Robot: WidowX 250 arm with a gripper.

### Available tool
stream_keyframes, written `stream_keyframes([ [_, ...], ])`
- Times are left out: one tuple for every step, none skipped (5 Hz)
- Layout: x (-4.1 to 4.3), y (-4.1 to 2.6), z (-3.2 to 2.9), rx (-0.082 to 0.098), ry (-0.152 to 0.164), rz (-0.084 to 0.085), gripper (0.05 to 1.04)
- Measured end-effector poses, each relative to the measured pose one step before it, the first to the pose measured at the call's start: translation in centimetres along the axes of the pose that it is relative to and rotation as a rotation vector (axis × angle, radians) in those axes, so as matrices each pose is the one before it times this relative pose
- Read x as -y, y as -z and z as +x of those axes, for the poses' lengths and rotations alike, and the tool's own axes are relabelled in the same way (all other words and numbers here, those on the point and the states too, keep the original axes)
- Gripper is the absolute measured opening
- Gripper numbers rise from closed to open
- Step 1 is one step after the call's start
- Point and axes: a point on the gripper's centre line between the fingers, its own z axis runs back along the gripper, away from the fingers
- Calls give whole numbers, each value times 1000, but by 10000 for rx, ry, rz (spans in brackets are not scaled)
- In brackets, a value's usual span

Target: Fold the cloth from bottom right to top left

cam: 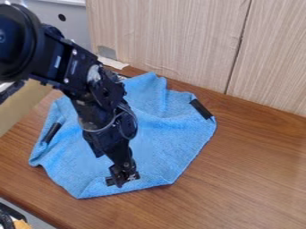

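A robot's hand (122, 180) hangs at the near edge of a blue cloth (170, 141) on the tabletop (251, 179), its opening and any hold impossible to tell, as the fold appears to begin, with a secured lift toward top left due next.

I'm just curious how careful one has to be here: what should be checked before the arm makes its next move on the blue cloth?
- Cloth lies on the table: ok
- Gripper is down at the cloth's near edge: ok
- Gripper has hold of the cloth: cannot tell
- Cloth is smooth all over: not ok, rumpled along its far side
- Fold to top left is finished: not ok
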Motion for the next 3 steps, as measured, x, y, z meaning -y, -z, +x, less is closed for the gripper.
stream_keyframes([
  [75, 296, -244, -155, -4, -68, 1000],
  [683, 1325, -388, -505, 754, -199, 1000],
  [210, 1505, -128, -324, 581, -264, 1000],
])
